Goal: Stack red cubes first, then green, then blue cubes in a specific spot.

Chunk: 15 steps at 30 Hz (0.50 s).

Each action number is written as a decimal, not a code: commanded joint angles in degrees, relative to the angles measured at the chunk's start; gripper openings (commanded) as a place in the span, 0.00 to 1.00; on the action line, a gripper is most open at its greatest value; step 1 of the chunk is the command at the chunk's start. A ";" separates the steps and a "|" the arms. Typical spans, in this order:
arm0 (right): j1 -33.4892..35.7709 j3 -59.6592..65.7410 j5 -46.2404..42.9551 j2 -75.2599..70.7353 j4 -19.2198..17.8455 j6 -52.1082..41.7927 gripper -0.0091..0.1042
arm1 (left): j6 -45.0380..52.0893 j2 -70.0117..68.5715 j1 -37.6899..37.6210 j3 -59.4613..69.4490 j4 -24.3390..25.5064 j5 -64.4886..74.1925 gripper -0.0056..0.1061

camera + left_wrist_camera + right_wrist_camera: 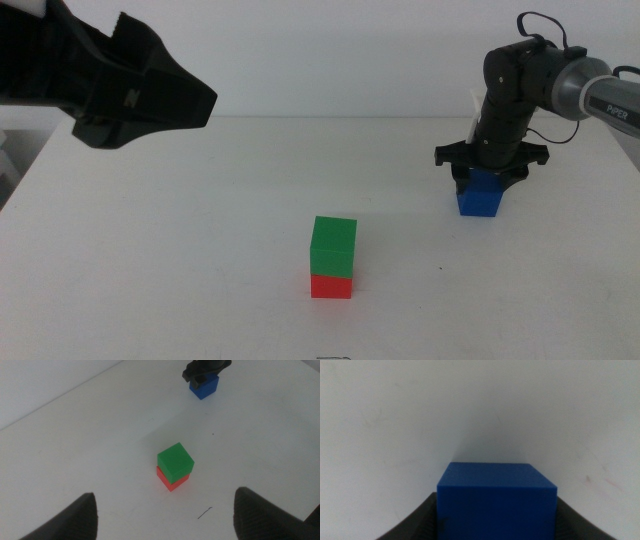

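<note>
Straddling blue cube: right claw

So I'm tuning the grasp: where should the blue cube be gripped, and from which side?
Probably from straight above, on two opposite side faces of the blue cube: it sits flat with open table around it. The right gripper is already down over it, jaws flanking those faces.

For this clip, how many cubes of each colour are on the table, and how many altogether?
Red cube: 1, at the bottom of the stack.
Green cube: 1, sitting on the red one.
Blue cube: 1, apart from the stack, between the jaws of the right tool.
Total: 3 cubes.
The left tool is raised, open and holding nothing.
</note>
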 commanded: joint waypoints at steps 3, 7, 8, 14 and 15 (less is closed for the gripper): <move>-0.36 -0.81 1.23 -8.25 -1.29 -1.36 0.07 | -0.31 -0.78 -0.12 -1.49 -0.87 -3.19 0.88; 0.00 5.63 1.03 -17.69 -1.44 -0.68 0.07 | -0.31 -0.78 -0.12 -1.49 -0.87 -3.19 0.88; 0.42 8.44 0.87 -20.50 -1.84 -0.18 0.07 | -0.31 -0.78 -0.12 -1.49 -0.87 -3.19 0.88; 8.15 20.42 1.87 -33.74 -7.30 8.71 0.07 | -0.31 -0.78 -0.12 -1.49 -0.87 -3.19 0.88; 9.56 19.93 3.88 -34.54 -7.78 9.99 0.07 | -0.31 -0.78 -0.12 -1.49 -0.87 -3.19 0.88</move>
